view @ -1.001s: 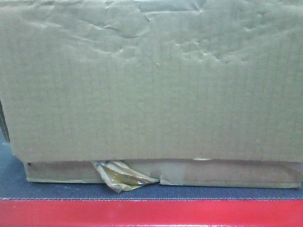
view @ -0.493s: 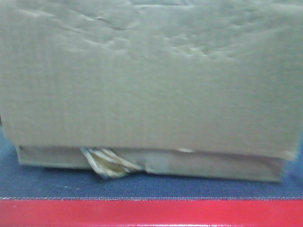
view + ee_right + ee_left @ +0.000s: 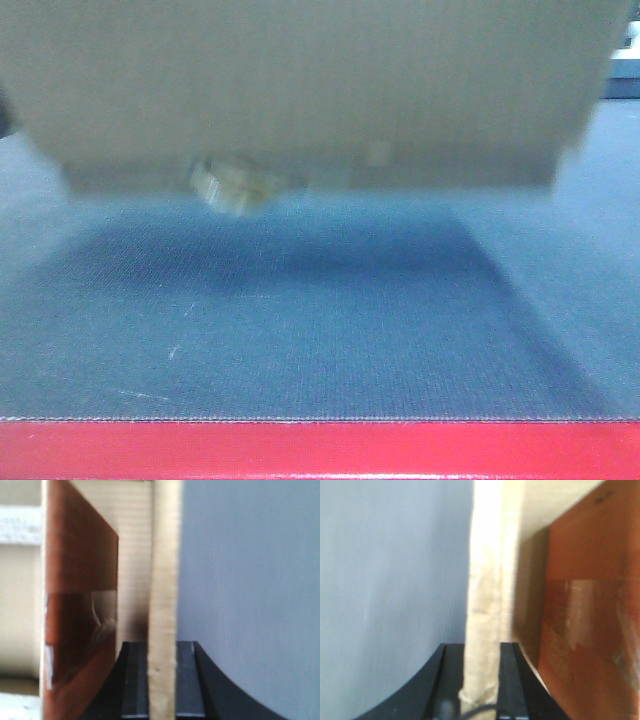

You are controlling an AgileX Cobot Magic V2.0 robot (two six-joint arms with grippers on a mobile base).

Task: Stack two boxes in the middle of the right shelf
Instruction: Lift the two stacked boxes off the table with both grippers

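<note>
I count two boxes in the front view. The large box (image 3: 300, 70) fills the top of the frame from 10 through 12 to 2 o'clock. The flatter box (image 3: 450, 172) shows only as a thin strip beneath it, with one curl of peeling tape (image 3: 235, 185) towards 10 o'clock. Both hang clear of the blue platform (image 3: 320, 340), which has one red edge (image 3: 320, 450) at 6 o'clock and carries their shadow (image 3: 300, 260). Everything is blurred, and the large box is cut off at the top. My left gripper (image 3: 481, 652) is clamped on a pale cardboard edge (image 3: 485, 580) between two black fingers (image 3: 452, 680). My right gripper (image 3: 162, 650) pinches another such edge (image 3: 164, 580) the same way. I cannot tell which box either edge belongs to. A brown taped face (image 3: 585, 605) lies beside each.
</note>
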